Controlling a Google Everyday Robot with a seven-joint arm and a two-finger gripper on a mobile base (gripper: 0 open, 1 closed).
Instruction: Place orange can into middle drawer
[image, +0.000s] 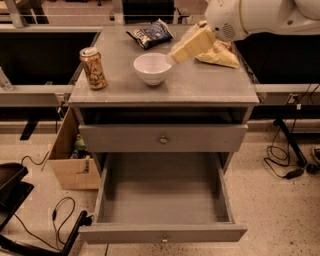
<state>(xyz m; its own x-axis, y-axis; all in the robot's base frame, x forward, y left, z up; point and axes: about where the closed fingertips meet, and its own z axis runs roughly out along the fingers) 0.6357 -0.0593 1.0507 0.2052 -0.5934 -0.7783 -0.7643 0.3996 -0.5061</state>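
Note:
The orange can (93, 68) stands upright on the left side of the grey cabinet top (200, 87). The middle drawer (162, 195) is pulled out wide below the closed drawer front (163, 137); its grey inside holds nothing. My gripper (176, 56) reaches in from the upper right on a white arm (260, 17). It hangs above the cabinet top, just right of the white bowl (152, 67) and well right of the can.
A dark chip bag (150, 33) lies at the back of the top and a yellow chip bag (218, 54) at the back right. A cardboard box (75, 155) stands left of the cabinet. Cables (60, 220) lie on the floor on both sides.

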